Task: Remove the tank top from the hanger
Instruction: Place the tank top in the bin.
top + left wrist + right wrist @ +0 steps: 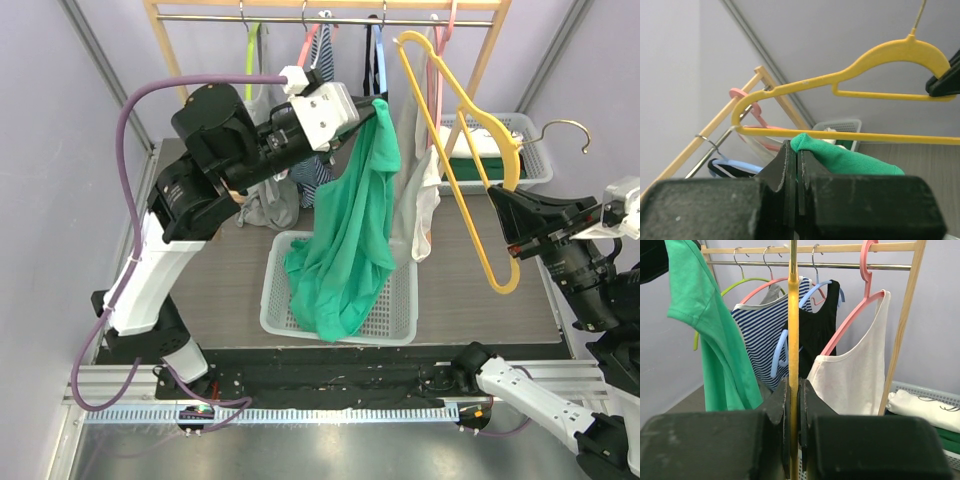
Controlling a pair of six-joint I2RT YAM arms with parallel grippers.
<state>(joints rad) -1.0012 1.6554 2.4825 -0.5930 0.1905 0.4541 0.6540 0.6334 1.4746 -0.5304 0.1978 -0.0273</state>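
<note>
The green tank top (350, 230) hangs from my left gripper (375, 105), which is shut on its upper edge; its lower end drapes into the white basket (400, 305). In the left wrist view green cloth (850, 160) bulges out between the closed jaws of the left gripper (797, 150). The yellow hanger (508, 283) is bare, tilted and apart from the tank top, to its right. My right gripper (503, 200) is shut on it. In the right wrist view the hanger's bar (793, 315) runs straight up between the jaws of the right gripper (799, 385), with the tank top (715, 340) at left.
A wooden clothes rack (330, 8) stands at the back with a striped top (760, 325), a black top (820, 325) and a white tank top (860, 375) on hangers. A grey garment (268, 208) hangs on the rack. A second basket (535, 150) with folded clothes sits back right.
</note>
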